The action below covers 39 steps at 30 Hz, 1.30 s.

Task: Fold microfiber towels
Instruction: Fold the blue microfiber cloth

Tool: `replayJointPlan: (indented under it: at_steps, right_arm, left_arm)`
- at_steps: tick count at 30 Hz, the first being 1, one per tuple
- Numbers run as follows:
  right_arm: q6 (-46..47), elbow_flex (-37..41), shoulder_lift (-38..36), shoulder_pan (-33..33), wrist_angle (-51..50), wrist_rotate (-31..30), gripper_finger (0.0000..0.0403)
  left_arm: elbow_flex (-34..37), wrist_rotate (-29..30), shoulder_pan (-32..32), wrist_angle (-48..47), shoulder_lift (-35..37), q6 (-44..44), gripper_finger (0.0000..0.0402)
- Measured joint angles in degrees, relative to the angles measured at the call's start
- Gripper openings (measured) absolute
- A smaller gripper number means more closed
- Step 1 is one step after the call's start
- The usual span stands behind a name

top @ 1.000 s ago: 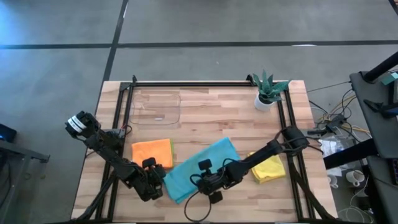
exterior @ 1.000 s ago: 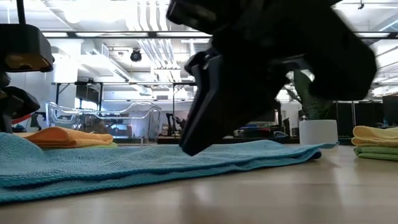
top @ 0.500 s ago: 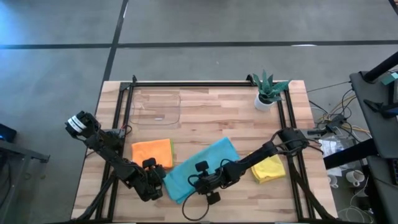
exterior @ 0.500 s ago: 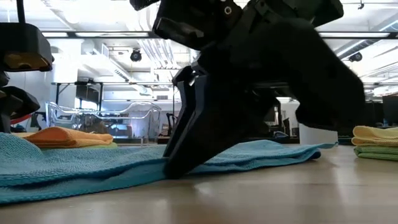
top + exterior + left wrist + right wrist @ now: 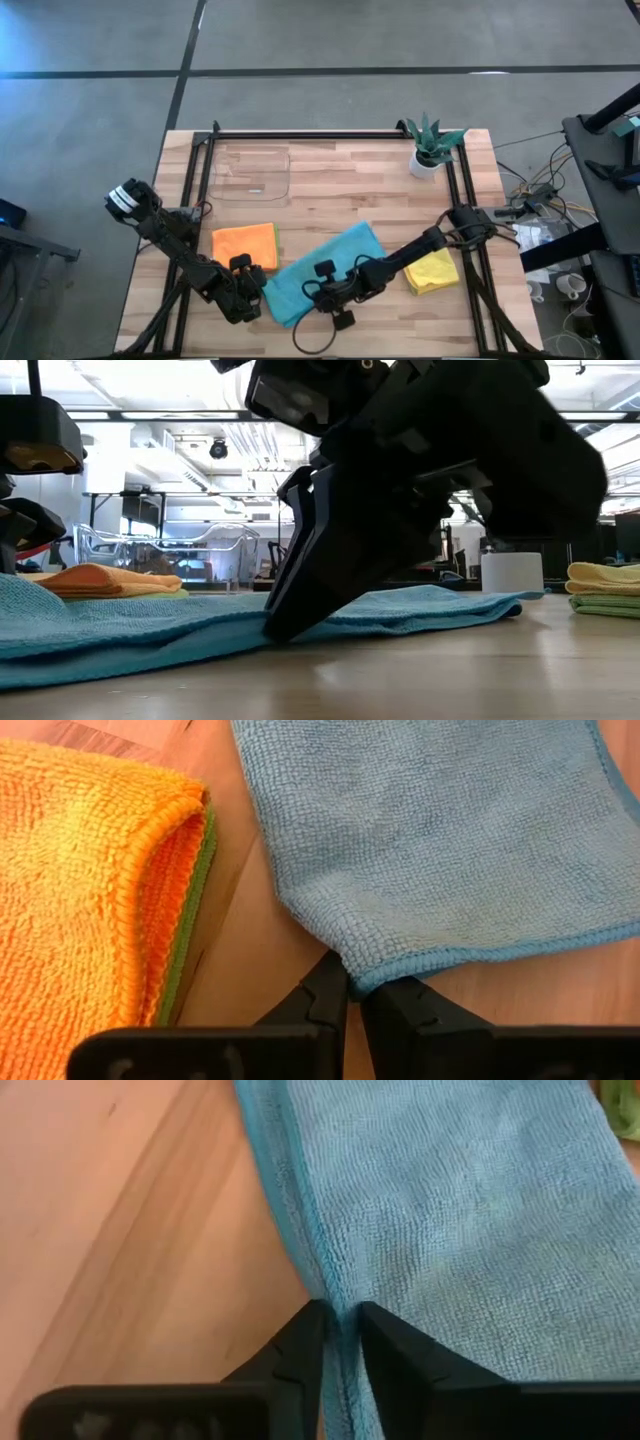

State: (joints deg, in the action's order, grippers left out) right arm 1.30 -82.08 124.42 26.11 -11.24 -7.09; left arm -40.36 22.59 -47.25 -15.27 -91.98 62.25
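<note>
The teal microfiber towel (image 5: 330,262) lies spread slantwise on the wooden table (image 5: 340,190), near its front edge. My left gripper (image 5: 264,291) is shut on the towel's left corner. My right gripper (image 5: 318,298) is partly open around the towel's near edge, its dark fingers (image 5: 300,595) slanting down to the cloth. A folded orange towel (image 5: 245,244) rests on a green one (image 5: 192,910) just left of the teal towel. At the right, a folded yellow towel (image 5: 432,270) lies on another green one (image 5: 605,606). My left gripper pinches the teal towel's hemmed corner (image 5: 362,976) between its two fingertips, coming slanting down from the table's left. The corner and the cloth beyond it lie flat on the table. My right gripper has the towel's hemmed near edge (image 5: 338,1302) between its two parted fingers, slanting down from the right. The fingertips (image 5: 278,628) reach the tabletop. The cloth lies flat and slack; one layer or several, I cannot tell.
A clear plastic tray (image 5: 250,172) sits at the far left, and a small potted plant (image 5: 432,146) at the far right corner. Black frame rails (image 5: 330,133) run along the table's far edge and sides. Bare wood lies between the tray and the plant.
My right gripper has tipped downward and its fingertips have come down onto the teal towel's near edge at the tabletop. The towel itself has stayed where it lay.
</note>
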Motion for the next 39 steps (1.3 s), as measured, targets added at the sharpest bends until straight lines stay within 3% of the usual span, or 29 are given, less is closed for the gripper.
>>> replayJointPlan:
  at_steps: [8, 19, 39]
  right_arm:
    - [-0.2, 0.0, 0.0, -0.4, 0.6, 0.0, 0.0101]
    - [0.8, -0.9, -0.3, -0.4, 0.7, 0.0, 0.0058]
    - [-3.2, -1.1, 0.4, -0.8, 0.8, 1.0, 0.0062]
  left_arm:
    - [0.0, 0.0, 0.0, 0.0, 0.0, 0.0, 0.0011]
    - [0.0, 0.1, -0.1, -0.1, 0.0, 0.3, 0.0011]
    - [0.0, 0.3, -0.1, 0.2, 0.0, 0.3, 0.0011]
